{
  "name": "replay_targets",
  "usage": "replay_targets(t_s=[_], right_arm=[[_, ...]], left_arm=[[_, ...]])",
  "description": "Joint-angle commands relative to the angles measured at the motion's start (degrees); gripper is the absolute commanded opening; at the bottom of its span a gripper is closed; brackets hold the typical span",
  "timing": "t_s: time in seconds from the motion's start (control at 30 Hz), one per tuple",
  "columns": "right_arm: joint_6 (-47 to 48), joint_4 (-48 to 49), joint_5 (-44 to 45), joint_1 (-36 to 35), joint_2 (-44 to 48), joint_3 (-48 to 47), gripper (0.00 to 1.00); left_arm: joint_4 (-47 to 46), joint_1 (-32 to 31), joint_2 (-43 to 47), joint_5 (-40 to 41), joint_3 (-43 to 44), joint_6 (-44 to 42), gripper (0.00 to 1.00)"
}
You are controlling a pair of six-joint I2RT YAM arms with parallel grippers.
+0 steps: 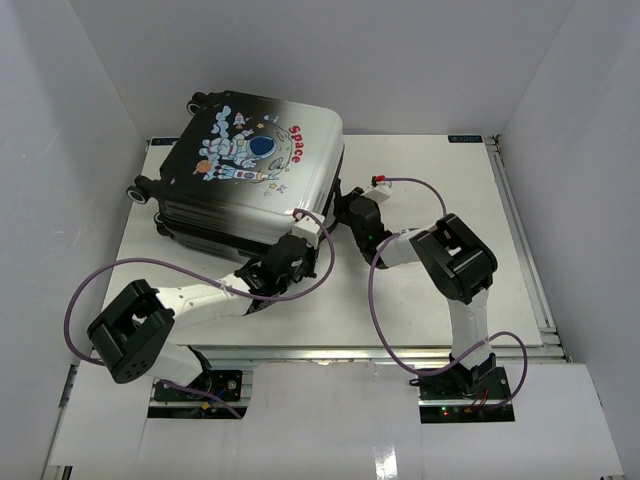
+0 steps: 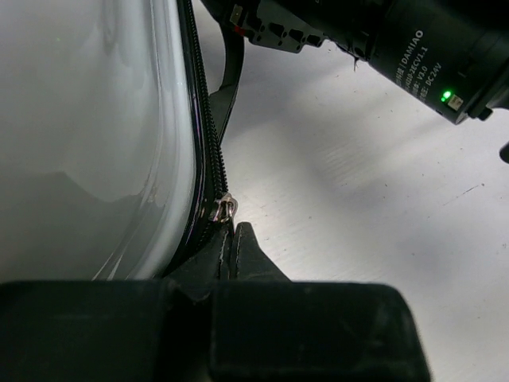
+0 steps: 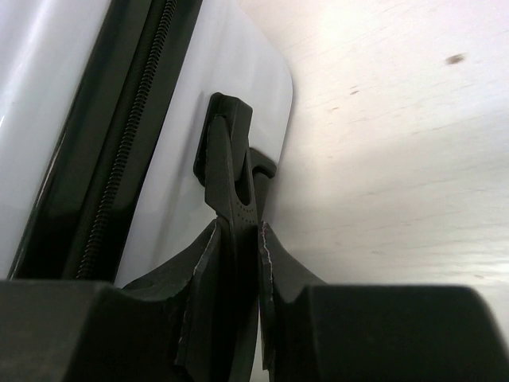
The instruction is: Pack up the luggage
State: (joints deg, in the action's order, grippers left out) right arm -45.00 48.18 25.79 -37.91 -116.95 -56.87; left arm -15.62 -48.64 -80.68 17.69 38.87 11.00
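Note:
The luggage lies flat and closed on the table, astronaut and red "Space" print facing up. At its near right corner my left gripper is shut, its tips right at the silver zipper pull on the black zipper rim. The pull's tab seems pinched between the tips. On the right side, my right gripper is shut on the luggage's black side handle, which runs down between the fingers. The white shell and zipper fill the left of that view.
The white table stretches right of and in front of the luggage, with white walls on three sides. My right arm's motor housing with a green light hangs close above the left gripper. Purple cables loop from both arms.

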Motion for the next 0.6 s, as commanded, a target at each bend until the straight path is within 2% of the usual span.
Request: replay_targets(t_s=[0.0, 0.13, 0.2, 0.27, 0.4, 0.47, 0.57], right_arm=[[-3.14, -7.08, -14.25, -9.76, 3.07, 9.7, 0.08], [-3.57, -4.07, -14.23, -12.43, 3.35, 11.43, 0.08], [-2.89, -4.16, -13.43, -14.16, 3.04, 10.97, 0.08], [-2.54, -4.33, -12.08, -16.85, 2.82, 10.52, 0.08], [-3.23, -2.91, -8.88, -20.78, 1.72, 9.66, 0.08], [-3.87, -2.05, -7.78, -22.75, 0.93, 8.52, 0.08], [-3.87, -2.22, -6.52, -26.56, -0.93, 4.73, 0.08]], left_arm=[[-12.16, 3.99, -6.3, -2.02, 12.48, 1.74, 0.0], [-12.71, 3.99, -10.57, -4.92, 15.57, 1.4, 0.0], [-14.76, 3.97, -11.67, -8.35, 15.41, 0.43, 0.0], [-14.36, 3.72, -10.9, -8.05, 14.35, 0.35, 0.0], [-9.78, 3.64, -4.18, 4.87, 7.83, 3.79, 0.0], [-4.7, 3.82, 0.99, 12.65, 4.17, 6.5, 0.0], [-2.51, 4.63, 11.25, 19.08, -1.91, 9.5, 0.0]])
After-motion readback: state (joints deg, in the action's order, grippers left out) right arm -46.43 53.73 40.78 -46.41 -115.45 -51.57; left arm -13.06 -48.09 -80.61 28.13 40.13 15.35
